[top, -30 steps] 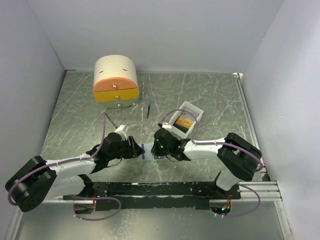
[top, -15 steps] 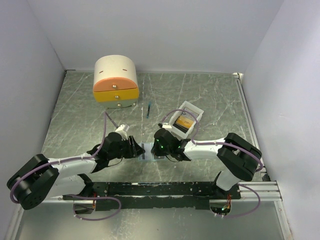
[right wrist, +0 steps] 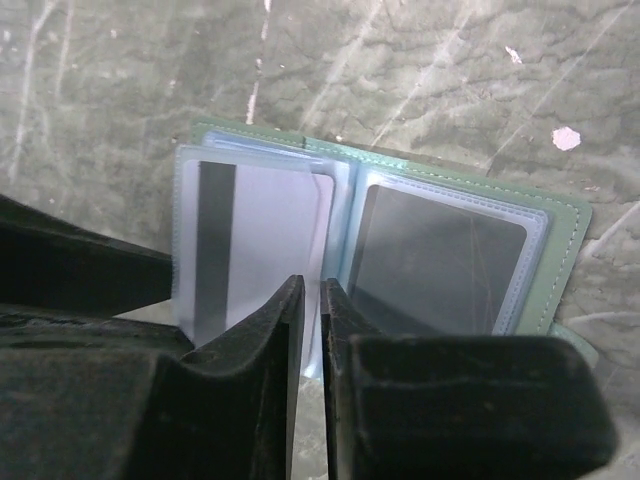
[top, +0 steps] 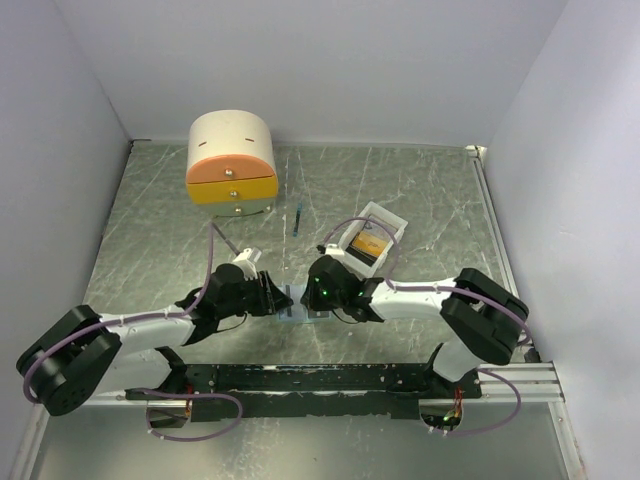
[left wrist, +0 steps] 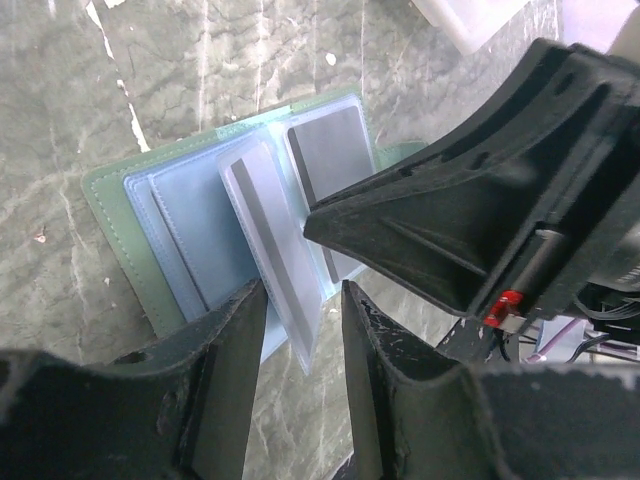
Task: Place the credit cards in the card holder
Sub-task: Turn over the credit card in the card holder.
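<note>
Left hand (left wrist: 302,318) first: black fingers (left wrist: 225,390) parted, astride the near end of one raised sleeve leaf, a sliver of gap showing beside it, hence released rather than clenched. Right hand (right wrist: 312,292) almost clenched, only a thin slit between its two black fingers (right wrist: 250,400), pale blue plastic visible at the slit's far end. Cannot tell pinching from mere touching.

Between both hands, flat on the grey-green marbled counter (top: 420,190): small wallet-like card holder (left wrist: 110,215), opened like a book, with a pale green stitched cover outside and slightly shiny, clear blue-tinted plastic sleeves inside. In the lifted leaf, a thin pale striped card (right wrist: 250,240), dark band along its length. In the flat pocket beside the fold, a thin rectangular dark card (right wrist: 435,262), near black, corners rounded.

From above, card holder at 3 o'clock of the left hand and 9 o'clock of the right hand, just beside each. Through the left wrist camera, cover spreading from the fingers toward 11 o'clock; right hand reaching in from 3 o'clock, tip at the raised leaf's edge.

At 1 o'clock of the right hand, near: white open rectangular tray (top: 395,222) with a gold-orange flat piece (top: 368,240) inside, too small to read. At 12 o'clock of the holder, a thin blue stick (top: 298,219). At 11 o'clock, well apart, a cream-and-orange rounded drawer box (top: 231,150).
</note>
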Controlling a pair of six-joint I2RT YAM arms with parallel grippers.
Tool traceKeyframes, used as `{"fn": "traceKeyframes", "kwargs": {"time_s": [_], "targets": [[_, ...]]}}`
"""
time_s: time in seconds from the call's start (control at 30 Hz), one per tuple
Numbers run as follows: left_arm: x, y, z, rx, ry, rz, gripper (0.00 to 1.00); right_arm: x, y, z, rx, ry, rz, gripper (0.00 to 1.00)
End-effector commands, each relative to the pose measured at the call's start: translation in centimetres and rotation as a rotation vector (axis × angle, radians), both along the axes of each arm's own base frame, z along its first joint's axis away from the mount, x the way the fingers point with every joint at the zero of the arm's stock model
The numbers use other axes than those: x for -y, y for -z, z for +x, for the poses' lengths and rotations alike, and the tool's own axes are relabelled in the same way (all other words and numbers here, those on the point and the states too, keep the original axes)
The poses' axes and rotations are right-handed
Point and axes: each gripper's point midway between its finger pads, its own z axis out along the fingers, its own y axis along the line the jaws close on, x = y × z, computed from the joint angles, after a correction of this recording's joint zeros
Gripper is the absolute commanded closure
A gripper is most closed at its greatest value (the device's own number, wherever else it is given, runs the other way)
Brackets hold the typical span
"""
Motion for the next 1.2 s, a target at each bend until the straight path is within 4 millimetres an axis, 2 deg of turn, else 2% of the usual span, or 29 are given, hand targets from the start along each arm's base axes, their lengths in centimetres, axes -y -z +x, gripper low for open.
{"fn": "traceKeyframes", "kwargs": {"time_s": [0.0, 0.2, 0.43, 0.6, 0.83, 1.17], "targets": [[1.2, -1.6, 0.4, 0.037, 0.035, -0.053, 0.54, 0.6, -1.9, 0.4, 0.065, 0.015, 0.012, 0.85], [1.5, -1.9, 0.7, 0.043, 0.046, -0.057, 0.54, 2.5, -3.6, 1.1, 0.131, 0.061, -0.036, 0.8], [1.7, -2.4, 0.9, 0.052, 0.055, -0.047, 0.54, 5.7, -5.9, 2.4, 0.245, 0.132, -0.126, 0.71], [2.2, -2.9, 0.9, 0.061, 0.073, -0.068, 0.53, 7.0, -7.8, 3.1, 0.314, 0.151, -0.157, 0.66], [4.1, -4.1, 0.7, 0.074, 0.146, -0.148, 0.53, 8.3, -10.2, 4.1, 0.387, 0.166, -0.203, 0.62], [5.7, -4.8, 0.4, 0.084, 0.206, -0.2, 0.53, 10.6, -14.3, 5.8, 0.502, 0.173, -0.25, 0.6]]}}
